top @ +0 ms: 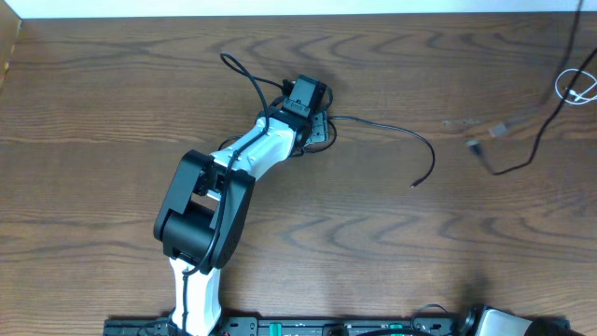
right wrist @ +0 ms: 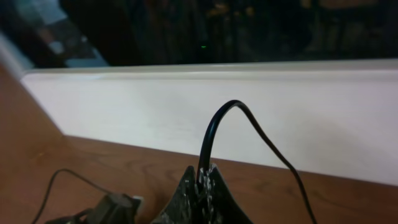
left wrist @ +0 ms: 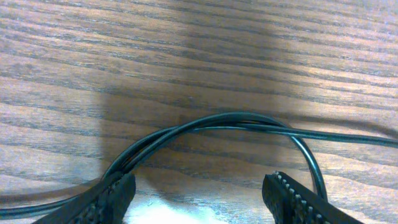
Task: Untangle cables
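Left hand (left wrist: 199,185) hovers with fingers (left wrist: 109,198) apart, straddling a loop of black cable (left wrist: 217,121) lying near the middle of the wooden desk (left wrist: 186,50), one end trailing rightward. Over at the right hand (right wrist: 202,186), the fingers are pinched together on a thin black cord (right wrist: 214,127) that arches upward. Near the desk's far right edge lies a looped white cable (top: 580,89).

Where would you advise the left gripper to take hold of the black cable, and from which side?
Probably on the doubled stretch where its two strands run together, coming straight down from above: the black cable lies on the table, and the left gripper is open with jaws either side.
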`<move>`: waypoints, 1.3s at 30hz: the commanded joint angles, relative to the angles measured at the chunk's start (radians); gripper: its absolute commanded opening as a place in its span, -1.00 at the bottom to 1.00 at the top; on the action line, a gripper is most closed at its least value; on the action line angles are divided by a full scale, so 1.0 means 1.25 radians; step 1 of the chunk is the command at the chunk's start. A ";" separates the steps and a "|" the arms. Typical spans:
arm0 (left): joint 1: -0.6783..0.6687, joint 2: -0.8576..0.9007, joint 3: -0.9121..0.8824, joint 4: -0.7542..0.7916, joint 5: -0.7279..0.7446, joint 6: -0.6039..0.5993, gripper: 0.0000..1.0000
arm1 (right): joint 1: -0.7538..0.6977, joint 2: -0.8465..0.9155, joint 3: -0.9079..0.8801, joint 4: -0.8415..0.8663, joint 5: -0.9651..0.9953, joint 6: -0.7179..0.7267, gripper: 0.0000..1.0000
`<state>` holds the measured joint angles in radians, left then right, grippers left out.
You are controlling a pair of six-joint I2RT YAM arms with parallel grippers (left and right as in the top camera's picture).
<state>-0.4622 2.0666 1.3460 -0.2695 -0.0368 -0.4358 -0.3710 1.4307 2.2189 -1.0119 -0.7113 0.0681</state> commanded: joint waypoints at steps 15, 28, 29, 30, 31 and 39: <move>0.000 -0.368 0.005 -0.084 0.002 0.103 0.40 | -0.011 0.077 0.000 -0.056 0.604 0.032 -0.98; 0.000 -0.447 0.005 -0.107 0.002 0.099 0.40 | -0.229 0.205 0.000 0.002 0.666 0.040 -0.98; 0.000 -0.447 0.005 -0.107 0.002 0.099 0.40 | -0.248 0.222 0.000 0.015 0.652 0.040 -0.98; 0.000 -0.447 0.005 -0.108 0.002 0.099 0.40 | -0.265 0.240 0.000 0.027 0.634 0.040 -0.98; 0.000 -0.447 0.005 -0.108 0.002 0.099 0.40 | -0.282 0.258 0.000 0.037 0.614 0.040 -0.98; 0.000 -0.447 0.005 -0.108 0.002 0.099 0.40 | -0.364 0.416 0.000 0.068 0.467 0.040 -0.98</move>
<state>-0.4622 1.5131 1.3460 -0.4007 -0.0322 -0.3313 -0.8051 1.9057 2.2154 -0.9253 -0.0330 0.1036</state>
